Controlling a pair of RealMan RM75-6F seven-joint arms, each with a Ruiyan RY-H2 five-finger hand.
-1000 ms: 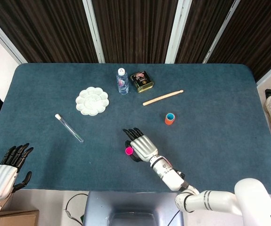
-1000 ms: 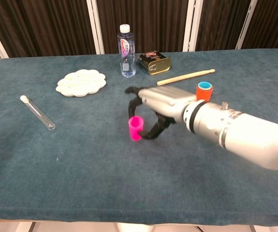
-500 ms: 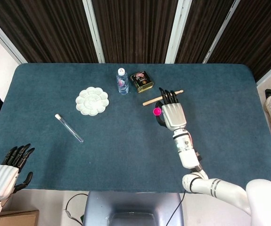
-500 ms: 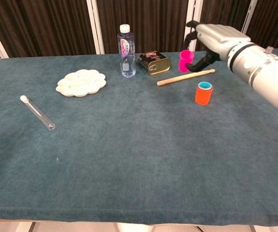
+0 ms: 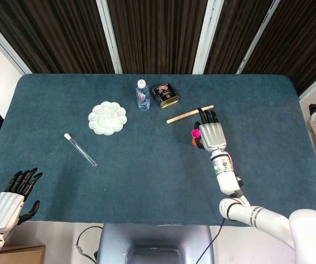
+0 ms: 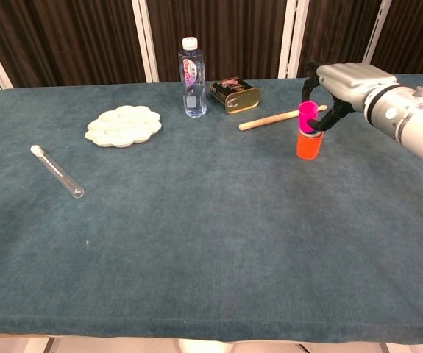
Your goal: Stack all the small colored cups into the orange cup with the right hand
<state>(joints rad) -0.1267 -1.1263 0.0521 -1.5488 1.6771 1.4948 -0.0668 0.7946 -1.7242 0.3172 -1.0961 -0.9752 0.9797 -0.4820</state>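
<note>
The right hand pinches the pink cup — seemingly entering the orange cup — other fingers curled.

A table covered in dark teal cloth carries a white flower-shaped paint palette, a clear glass test tube with a white stopper, and a clear plastic bottle with a white cap standing upright. Just beside the bottle lies a black and gold tin, with a pale wooden stick lying nearby. A small orange cup stands upright on the cloth near the stick.
</note>
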